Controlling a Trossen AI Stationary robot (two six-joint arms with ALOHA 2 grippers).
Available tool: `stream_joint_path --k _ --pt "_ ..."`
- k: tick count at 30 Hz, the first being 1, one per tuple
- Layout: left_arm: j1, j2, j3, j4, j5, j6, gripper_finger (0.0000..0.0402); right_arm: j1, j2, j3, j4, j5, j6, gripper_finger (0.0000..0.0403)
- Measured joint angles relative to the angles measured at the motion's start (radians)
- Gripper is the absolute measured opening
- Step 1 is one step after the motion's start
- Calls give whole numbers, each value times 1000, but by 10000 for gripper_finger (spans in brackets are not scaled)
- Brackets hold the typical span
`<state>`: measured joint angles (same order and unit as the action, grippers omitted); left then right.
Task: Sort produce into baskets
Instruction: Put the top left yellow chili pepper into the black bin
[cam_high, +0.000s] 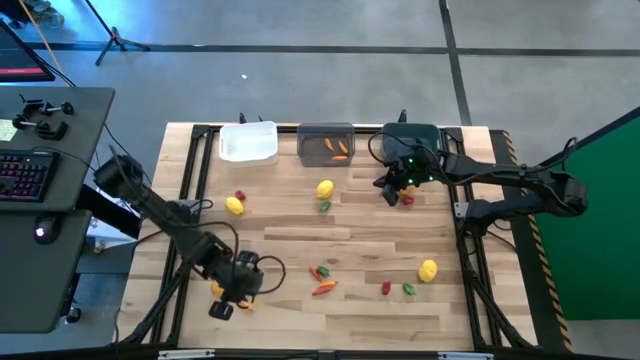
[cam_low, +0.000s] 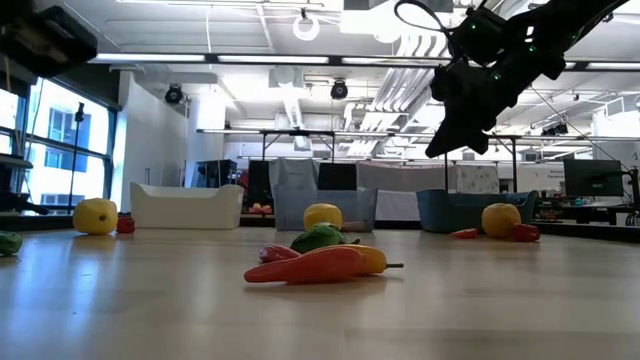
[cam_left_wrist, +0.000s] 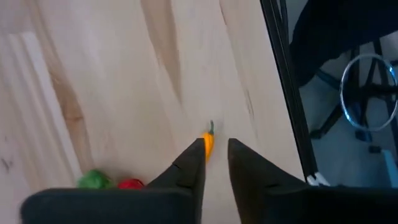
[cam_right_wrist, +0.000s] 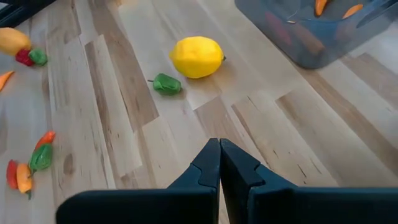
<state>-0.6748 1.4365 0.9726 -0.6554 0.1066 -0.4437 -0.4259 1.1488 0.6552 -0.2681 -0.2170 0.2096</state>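
Observation:
My left gripper (cam_left_wrist: 214, 146) hangs low over the table's near left corner (cam_high: 232, 295), its fingers a narrow gap apart. A small orange chili (cam_left_wrist: 208, 142) with a green stem lies on the table below the fingers. A green bit (cam_left_wrist: 93, 180) and a red bit (cam_left_wrist: 130, 183) lie beside it. My right gripper (cam_right_wrist: 219, 146) is shut and empty, lifted above the table (cam_low: 440, 145) in front of the dark teal bin (cam_high: 410, 135), beside a red piece (cam_high: 407, 198). The white bin (cam_high: 248, 142) and the grey bin (cam_high: 326, 145), which holds orange carrots, stand along the far edge. My left gripper has its fingertips above the orange chili, which lies on the table. The fingers do not touch it. The chili is not pinched, since bare wood shows between the fingers.
A lemon (cam_right_wrist: 196, 56) and a green pepper (cam_right_wrist: 166, 84) lie mid-table. A yellow fruit (cam_high: 234, 206) lies at the left and another (cam_high: 428, 270) at the right. A chili cluster (cam_high: 321, 280) and red and green bits (cam_high: 397, 289) lie toward the near edge. Black rails frame the table.

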Motion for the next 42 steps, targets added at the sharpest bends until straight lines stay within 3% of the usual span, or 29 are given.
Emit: stream_joint_path --k 9,25,31,39,42 --pt "-57 116 0 3 -12 102 130 0 0 0 -4 4 36 0" --pt "-70 291 0 85 -25 167 132 0 0 0 -5 8 43 0" --pt "-72 312 0 90 -23 168 106 0 0 0 -5 8 40 0" --pt "-60 311 0 89 -46 164 11 0 0 1 -5 8 33 0" --pt "-40 293 -1 83 -47 133 8 0 0 1 -4 8 32 0"
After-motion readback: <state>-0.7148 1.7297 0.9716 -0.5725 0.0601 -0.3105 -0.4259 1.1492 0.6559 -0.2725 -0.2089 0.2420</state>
